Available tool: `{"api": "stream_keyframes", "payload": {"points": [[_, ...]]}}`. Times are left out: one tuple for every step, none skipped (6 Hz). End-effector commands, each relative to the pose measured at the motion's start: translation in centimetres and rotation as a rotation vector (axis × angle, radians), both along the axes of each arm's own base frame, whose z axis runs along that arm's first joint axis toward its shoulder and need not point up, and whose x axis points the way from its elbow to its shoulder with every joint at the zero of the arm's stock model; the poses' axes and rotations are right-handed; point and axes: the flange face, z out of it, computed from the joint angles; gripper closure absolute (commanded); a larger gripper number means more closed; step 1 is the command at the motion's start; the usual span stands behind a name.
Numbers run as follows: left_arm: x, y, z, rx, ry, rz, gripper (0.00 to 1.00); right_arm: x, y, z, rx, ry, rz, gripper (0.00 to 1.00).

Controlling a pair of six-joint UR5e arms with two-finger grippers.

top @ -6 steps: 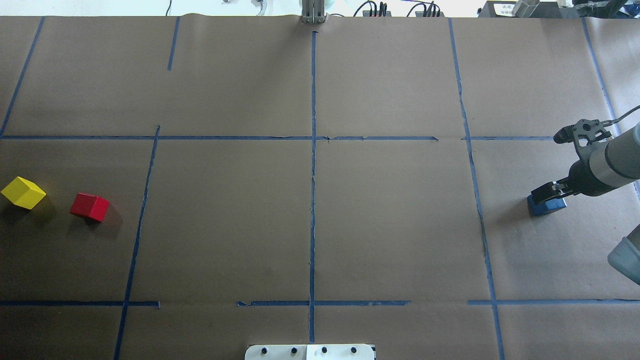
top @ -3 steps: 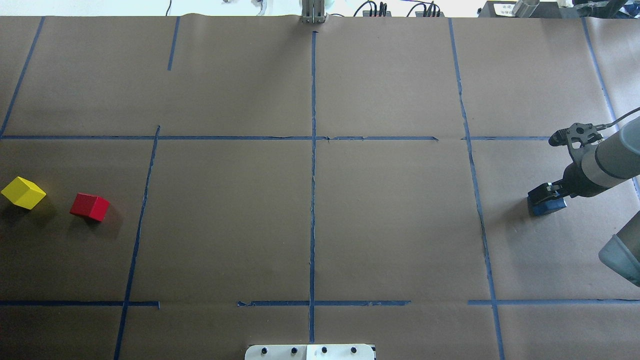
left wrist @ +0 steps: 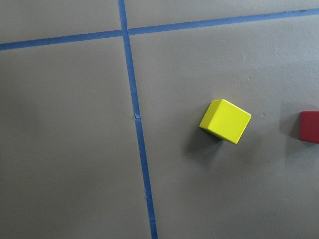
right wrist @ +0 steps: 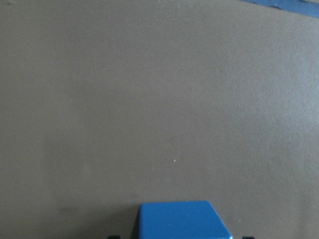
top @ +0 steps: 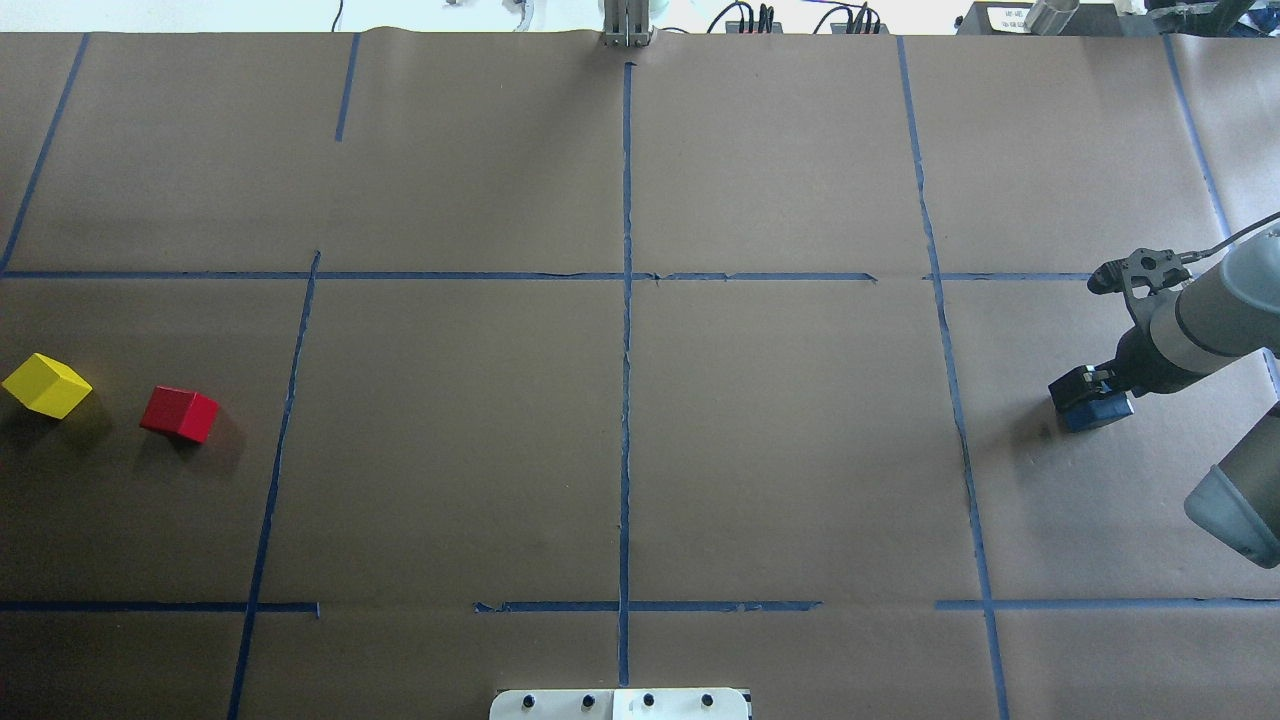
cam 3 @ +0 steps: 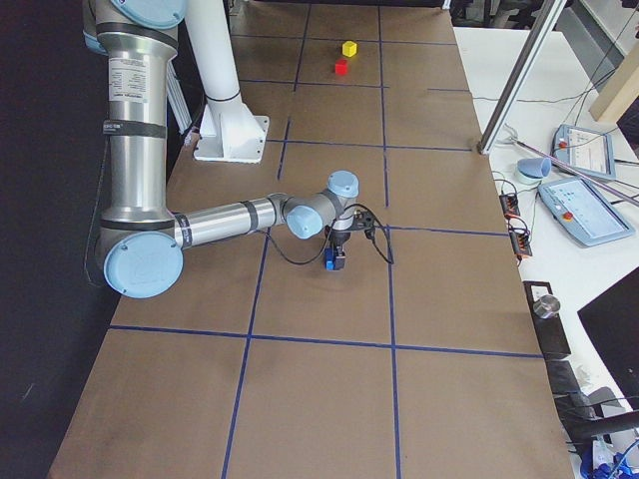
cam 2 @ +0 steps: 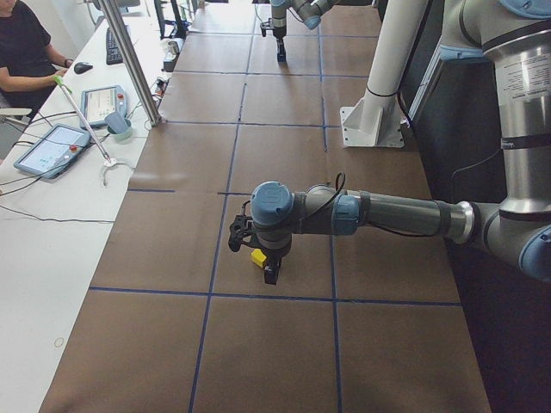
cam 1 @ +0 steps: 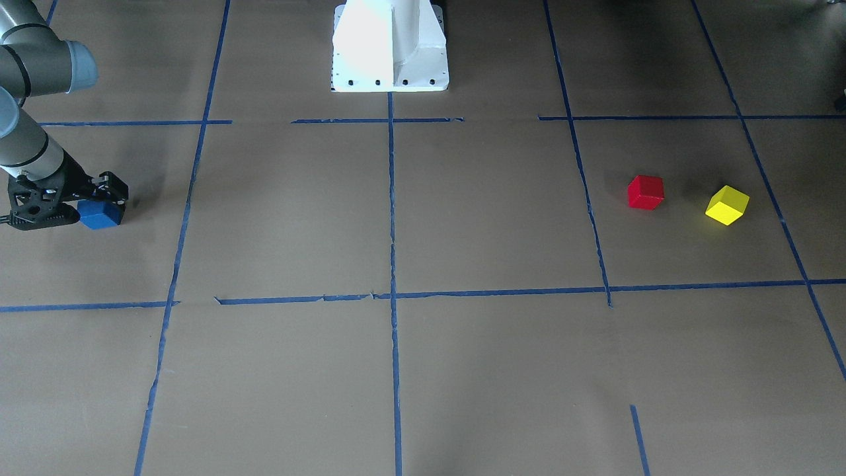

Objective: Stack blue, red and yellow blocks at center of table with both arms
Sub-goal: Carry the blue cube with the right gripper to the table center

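Note:
The blue block [top: 1100, 412] lies on the table at the far right, and in the right wrist view it [right wrist: 182, 221] fills the bottom centre. My right gripper [top: 1088, 398] is low over it, open, a finger on either side with small gaps. Red block [top: 180, 414] and yellow block [top: 45, 385] lie side by side at the far left, apart from each other. My left gripper [cam 2: 270, 274] hangs just above the yellow block [cam 2: 258, 256]; I cannot tell whether it is open or shut. Its wrist view looks down on the yellow block [left wrist: 225, 121] and the red block's edge [left wrist: 310, 127].
Blue tape lines [top: 626, 330] divide the brown paper table into squares, crossing at the centre. The white pedestal base [cam 1: 390, 46] stands at the robot's side. A metal pole [cam 2: 129, 60], tablets and a seated person [cam 2: 21, 47] are beyond the far table edge.
My right gripper has edged left and sunk lower around the blue block. The three blocks have stayed in place.

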Motion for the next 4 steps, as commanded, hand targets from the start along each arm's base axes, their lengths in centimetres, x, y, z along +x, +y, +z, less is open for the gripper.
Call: {"api": "stream_keyframes", "payload": {"points": [[0.0, 0.0, 0.0, 0.001, 0.0, -0.001, 0.0, -0.2, 0.0, -0.9, -0.009, -0.013, 0.025, 1.0], [0.0, 0.0, 0.0, 0.001, 0.001, -0.001, 0.0, -0.7, -0.1, -5.0, 0.029, -0.066, 0.027, 1.0], [0.0, 0.0, -0.1, 0.003, 0.001, -0.001, 0.0, -4.0, -0.7, -10.6, 0.047, -0.141, 0.038, 1.0], [0.0, 0.0, 0.0, 0.001, 0.001, -0.001, 0.0, -9.9, -0.2, -17.9, 0.019, -0.235, 0.067, 1.0]]}}
